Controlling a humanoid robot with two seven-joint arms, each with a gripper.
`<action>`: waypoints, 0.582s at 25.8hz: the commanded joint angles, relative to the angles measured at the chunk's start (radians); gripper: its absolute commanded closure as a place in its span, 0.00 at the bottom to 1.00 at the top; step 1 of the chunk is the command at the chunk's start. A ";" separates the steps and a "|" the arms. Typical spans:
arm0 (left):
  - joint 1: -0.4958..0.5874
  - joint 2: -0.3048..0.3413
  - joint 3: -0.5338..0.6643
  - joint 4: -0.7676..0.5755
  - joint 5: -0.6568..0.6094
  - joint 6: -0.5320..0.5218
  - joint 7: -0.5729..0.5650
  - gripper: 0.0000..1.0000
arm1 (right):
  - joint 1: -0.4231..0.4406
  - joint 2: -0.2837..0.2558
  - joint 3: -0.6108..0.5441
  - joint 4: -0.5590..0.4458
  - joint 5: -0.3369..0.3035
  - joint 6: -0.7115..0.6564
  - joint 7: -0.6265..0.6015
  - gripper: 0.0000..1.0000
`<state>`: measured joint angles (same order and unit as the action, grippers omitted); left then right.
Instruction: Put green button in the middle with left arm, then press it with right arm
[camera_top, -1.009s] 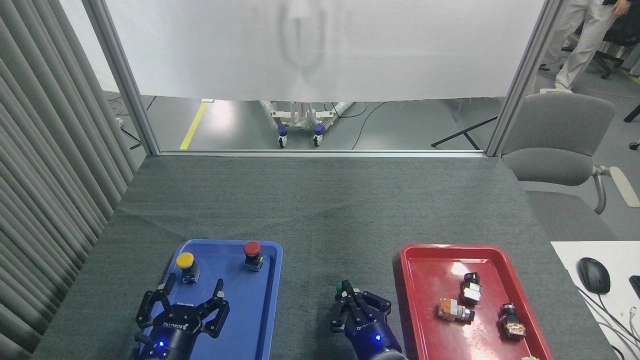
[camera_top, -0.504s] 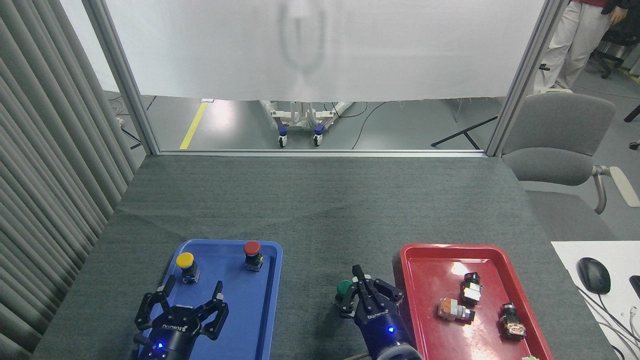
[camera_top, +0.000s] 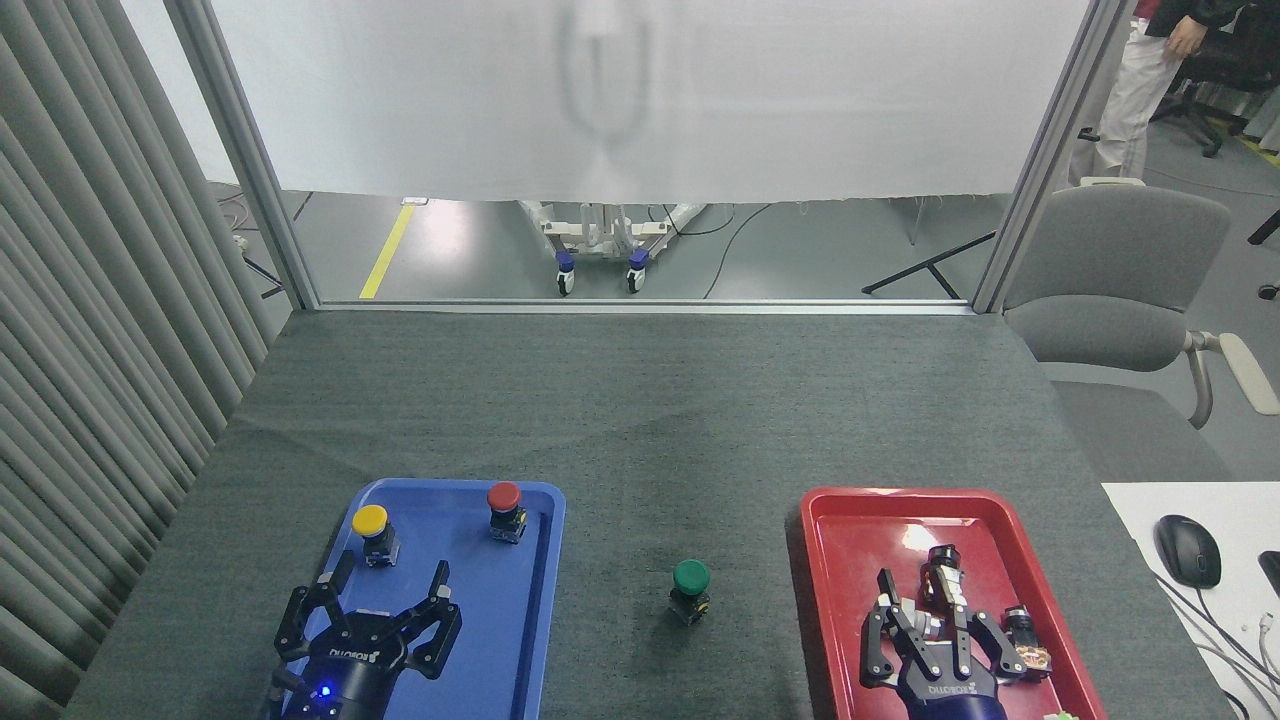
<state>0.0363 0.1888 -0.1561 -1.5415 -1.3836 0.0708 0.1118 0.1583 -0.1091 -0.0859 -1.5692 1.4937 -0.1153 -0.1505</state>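
The green button (camera_top: 690, 586) stands upright and alone on the middle (camera_top: 680, 500), the bare dark grey cloth between the two trays. Nothing touches it. My left gripper (camera_top: 388, 585), black with a blue light on its wrist, hovers open over the near end of the blue tray (camera_top: 540, 600), well left of the button. Over the red tray (camera_top: 830, 560), right of the button, my right gripper (camera_top: 925, 605) is open with its fingers spread above small parts lying there.
A yellow button (camera_top: 369, 530) and a red button (camera_top: 504, 508) stand at the blue tray's far end. Several small switch parts (camera_top: 1022, 640) lie in the red tray. A mouse (camera_top: 1187, 550) sits on a white desk at right, behind it a grey chair (camera_top: 1110, 280).
My right gripper left the green button, swung right over the red tray and spread its fingers. The button stands uncovered. The left gripper barely moved.
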 joint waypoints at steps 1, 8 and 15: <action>-0.003 -0.003 0.000 0.000 0.000 -0.002 -0.003 0.00 | 0.044 -0.008 -0.020 -0.015 -0.059 -0.003 0.008 0.00; -0.010 -0.003 0.001 0.000 0.000 -0.003 -0.001 0.00 | 0.064 -0.011 -0.041 -0.017 -0.064 -0.030 0.011 0.00; -0.013 -0.003 0.001 0.001 0.001 -0.002 -0.004 0.00 | 0.064 -0.037 -0.041 -0.020 -0.064 -0.058 0.009 0.00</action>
<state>0.0240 0.1860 -0.1554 -1.5405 -1.3830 0.0676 0.1097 0.2223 -0.1358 -0.1262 -1.5888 1.4298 -0.1586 -0.1398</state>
